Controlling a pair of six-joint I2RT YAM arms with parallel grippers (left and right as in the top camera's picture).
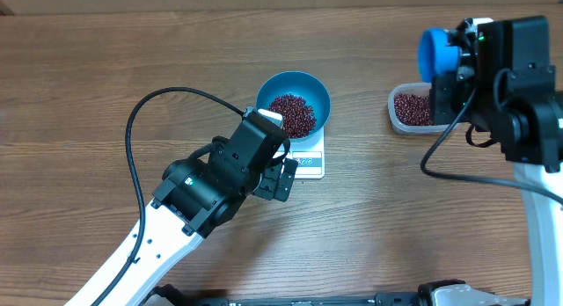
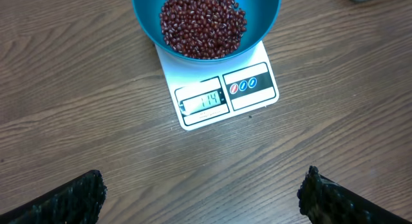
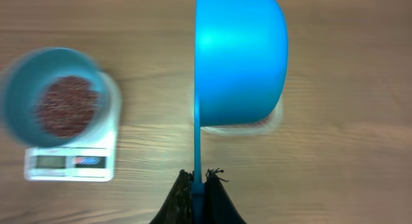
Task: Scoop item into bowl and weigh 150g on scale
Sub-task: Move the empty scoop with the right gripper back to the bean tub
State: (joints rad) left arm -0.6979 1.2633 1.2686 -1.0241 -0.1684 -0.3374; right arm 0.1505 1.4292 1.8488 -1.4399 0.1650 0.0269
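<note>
The blue bowl (image 1: 318, 91) stands on the white scale (image 1: 310, 165) and holds a heap of red-brown beans (image 1: 292, 114). In the left wrist view the bowl (image 2: 145, 21), its beans (image 2: 203, 23) and the scale (image 2: 254, 89) are ahead, and the display reads 114. My left gripper (image 1: 283, 178) is open just in front of the scale, with bare wood between its fingers (image 2: 71, 198). My right gripper (image 3: 199, 179) is shut on the handle of a small blue scoop (image 3: 241, 56), held up on its side above the clear tub (image 3: 270, 124).
The clear tub (image 1: 412, 108) of beans sits at the right, under the scoop (image 1: 435, 55). The left arm's black cable (image 1: 141, 121) loops over the table to the left of the scale. Bare wood lies all around.
</note>
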